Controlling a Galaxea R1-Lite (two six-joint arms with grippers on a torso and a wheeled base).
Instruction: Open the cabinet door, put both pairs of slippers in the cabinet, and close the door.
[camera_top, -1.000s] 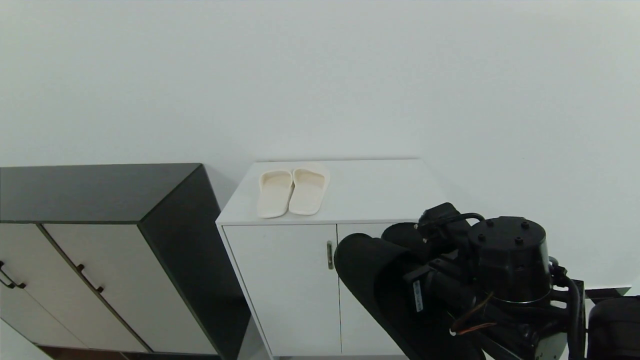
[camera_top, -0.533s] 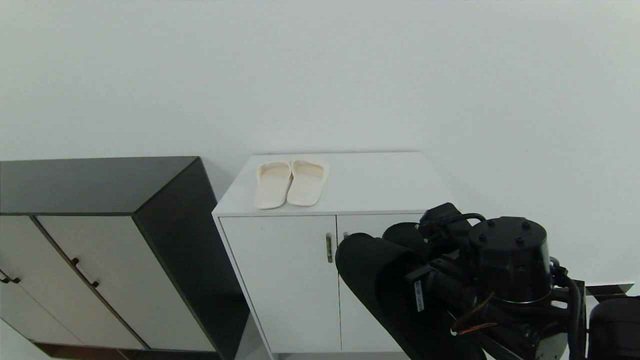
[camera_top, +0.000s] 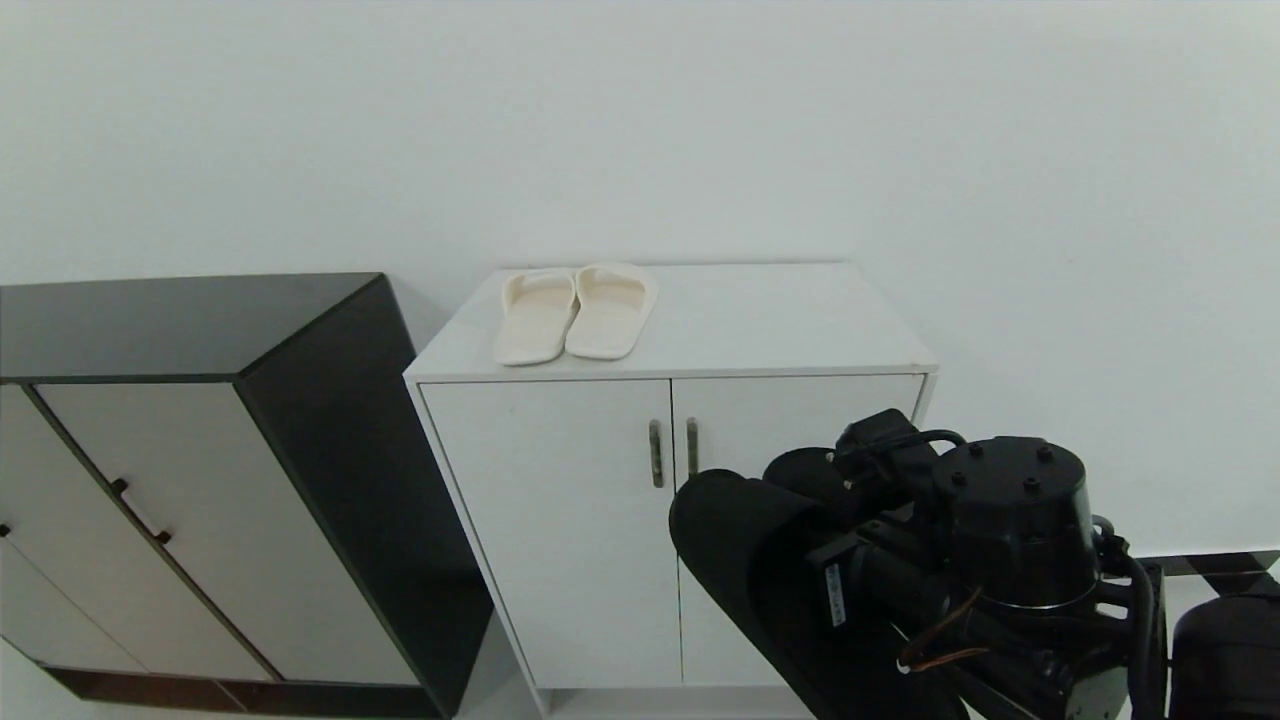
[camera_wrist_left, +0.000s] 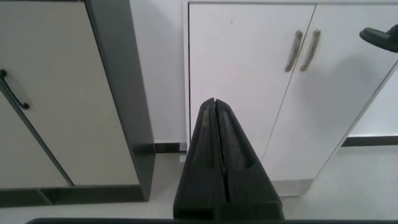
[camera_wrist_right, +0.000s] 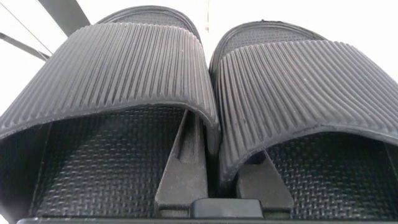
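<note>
Right gripper (camera_wrist_right: 214, 143) clamped on touching inner edges of black slippers (camera_wrist_right: 137, 68): light, bendy ribbed rubber. Left gripper (camera_wrist_left: 216, 109) pressed together, empty. Cream slippers (camera_top: 575, 315) atop cabinet (camera_top: 780, 320), doors closed; probably pinch likewise.

Both white cabinet doors (camera_top: 560, 520) stand shut before you, barring the inside. A dark cabinet (camera_top: 340, 480) crowds its left side. Cream slippers (camera_top: 575, 315) take the left part of the top (camera_top: 780, 320); right of them it leaves room to pass.
</note>
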